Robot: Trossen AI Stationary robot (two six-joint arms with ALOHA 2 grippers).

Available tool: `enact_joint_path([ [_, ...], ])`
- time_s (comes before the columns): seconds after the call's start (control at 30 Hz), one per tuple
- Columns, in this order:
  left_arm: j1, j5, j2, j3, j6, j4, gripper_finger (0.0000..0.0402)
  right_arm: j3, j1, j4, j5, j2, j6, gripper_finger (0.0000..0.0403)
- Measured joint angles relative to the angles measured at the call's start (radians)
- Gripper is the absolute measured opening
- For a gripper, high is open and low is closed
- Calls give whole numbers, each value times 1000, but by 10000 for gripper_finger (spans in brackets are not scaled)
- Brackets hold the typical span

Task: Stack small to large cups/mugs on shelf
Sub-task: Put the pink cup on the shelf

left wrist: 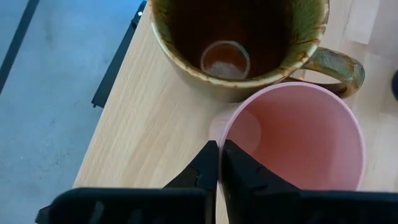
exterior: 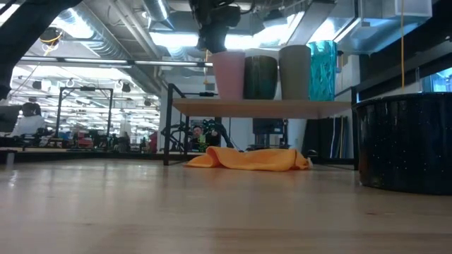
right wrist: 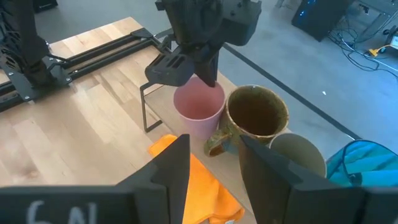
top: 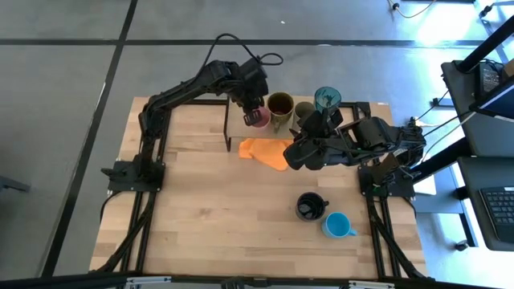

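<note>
Shelf [right wrist: 163,93] with empty pink cup [left wrist: 298,140] beside empty mustard-brown mug [left wrist: 239,43]

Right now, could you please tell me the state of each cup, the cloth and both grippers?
pink cup: upright on shelf, left gripper shut on its rim
mustard-brown mug: upright, empty
olive-grey cup: upright
teal tumbler: upright
black mug: upright on table
light blue mug: upright on table
orange cloth: crumpled under shelf
right gripper: fingers open, empty
</note>
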Motion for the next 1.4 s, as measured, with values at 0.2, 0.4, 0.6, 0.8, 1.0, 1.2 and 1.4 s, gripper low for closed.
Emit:
enact_joint_path([
  [0.2, 8, 62, 0, 0, 0, -19, 11, 0, 0, 0, 2, 0, 0, 139],
  [0.4, 7, 51, 1, 0, 1, -17, 12, 0, 0, 0, 18, 0, -2, 139],
  [0.6, 7, 45, 1, 0, 10, 28, 15, 0, 0, 0, 19, 0, -3, 139],
  [0.8, 7, 43, 1, 0, 19, 30, 30, 0, 0, 0, 19, 0, -3, 139],
  [1.0, 7, 43, 1, 0, 19, 27, 44, 0, 0, 0, 25, 0, -5, 139],
  [1.2, 8, 23, 1, 0, 21, 30, 43, 0, 0, 0, 27, 0, -7, 139],
  [1.4, 18, 11, 1, 0, 25, 33, 45, 0, -1, 0, 27, 0, -15, 139],
])
